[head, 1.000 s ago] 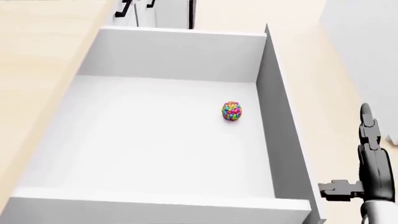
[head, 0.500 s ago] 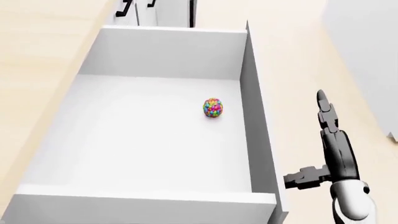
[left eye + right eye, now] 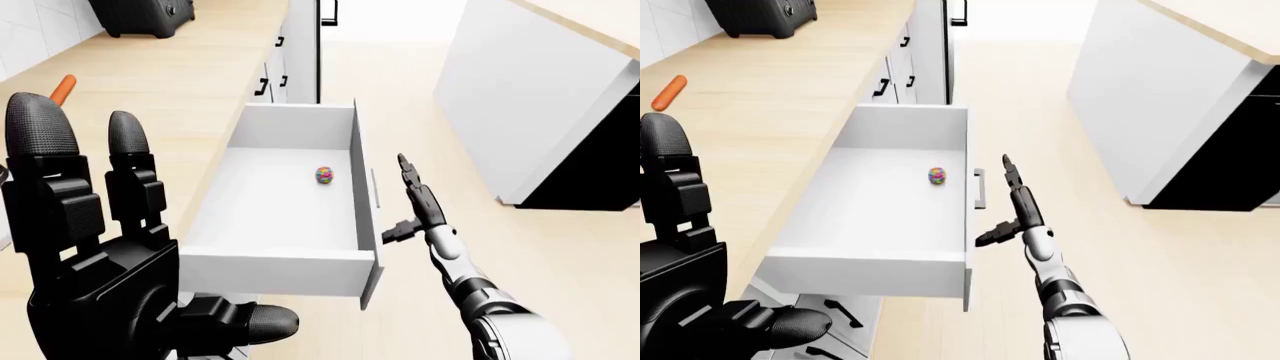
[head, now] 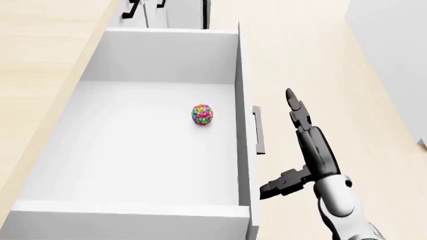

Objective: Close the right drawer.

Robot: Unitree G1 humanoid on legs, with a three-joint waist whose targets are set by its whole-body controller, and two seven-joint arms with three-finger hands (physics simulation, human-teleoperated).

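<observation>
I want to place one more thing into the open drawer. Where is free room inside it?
Nearly the whole white floor of the drawer is bare; only a colourful ball lies near the right wall. The right hand, fingers open, is outside, beside the front handle.

- Multicoloured ball [image 4: 202, 115], resting alone on a white floor.
- Orange carrot [image 3: 667, 91], at ten o'clock on the wooden counter [image 3: 790, 82].
- Black appliance [image 3: 755, 13], at eleven o'clock.
</observation>
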